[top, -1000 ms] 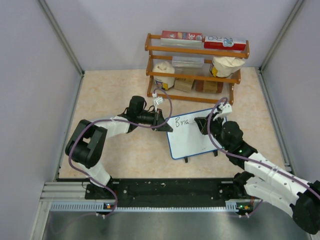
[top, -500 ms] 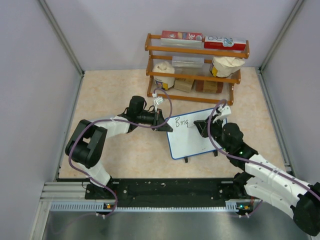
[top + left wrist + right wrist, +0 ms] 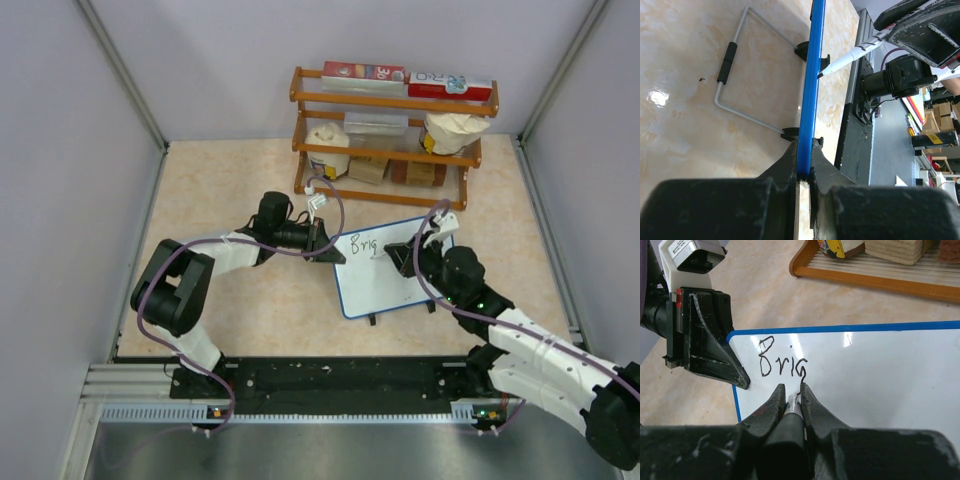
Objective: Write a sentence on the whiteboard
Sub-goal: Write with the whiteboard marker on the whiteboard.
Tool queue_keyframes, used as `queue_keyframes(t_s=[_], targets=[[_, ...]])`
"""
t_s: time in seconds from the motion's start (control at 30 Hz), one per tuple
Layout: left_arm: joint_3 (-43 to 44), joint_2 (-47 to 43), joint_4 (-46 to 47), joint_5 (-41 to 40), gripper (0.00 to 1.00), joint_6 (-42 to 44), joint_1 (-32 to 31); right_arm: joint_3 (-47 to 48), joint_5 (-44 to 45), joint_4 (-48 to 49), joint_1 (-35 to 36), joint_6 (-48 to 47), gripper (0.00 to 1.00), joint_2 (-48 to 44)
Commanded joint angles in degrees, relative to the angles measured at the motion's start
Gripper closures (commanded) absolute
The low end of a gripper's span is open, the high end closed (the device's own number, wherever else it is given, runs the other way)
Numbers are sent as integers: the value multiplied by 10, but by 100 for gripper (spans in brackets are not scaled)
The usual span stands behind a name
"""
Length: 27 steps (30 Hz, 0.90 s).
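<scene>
Beige, marble-patterned stone makes up the worktop (image 3: 230, 190), and it carries the whiteboard and the rack. At its far edge stands a wooden rack (image 3: 385, 101) whose shelves hold boxes, bags and a jar.

In front of that rack, between the two arms, sits the whiteboard (image 3: 385, 285). It is turned slightly askew, with its black feet along the near edge. From the left wrist camera we see its blue rim (image 3: 812, 75) edge-on. On the back side, a bent grey wire stand (image 3: 730, 55) with a black sleeve joins two black clips.

The left arm reaches in from the left. The left fingers (image 3: 786, 167) are closed on the whiteboard's left edge, one on each face, with the blue rim pinched between them.

The right arm comes in from the near right, and its wrist is over the right part of the board. The right fingers (image 3: 771, 402) are clamped around a marker (image 3: 792, 405) with a white barrel and a dark tip. In the left wrist view the marker (image 3: 855, 52) slants down to the writing face, and its tip appears to touch it.

Smallest of all is the sentence (image 3: 782, 362), in black strokes near the board's top left corner. So far it reads "Brig", and the tail of the g ends right at the right fingers.
</scene>
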Motion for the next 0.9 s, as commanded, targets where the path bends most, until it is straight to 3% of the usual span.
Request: queue_keyframes(t_s=[0.0,0.2,0.5,0.87], targets=[[-4,16,-33,-63,100,71,-7,1,-8,32,-5,7,100,16],[-4,16,-34,-63,100,71,-7,21,-3,33,-5,21,100,25],[-3,16,-36,-64,100,71,-7,53,-11,20,-15,19,100,-51],[-4,15,-35,-63,100,71,-7,100,15,-9,-49,-14,100,-15]])
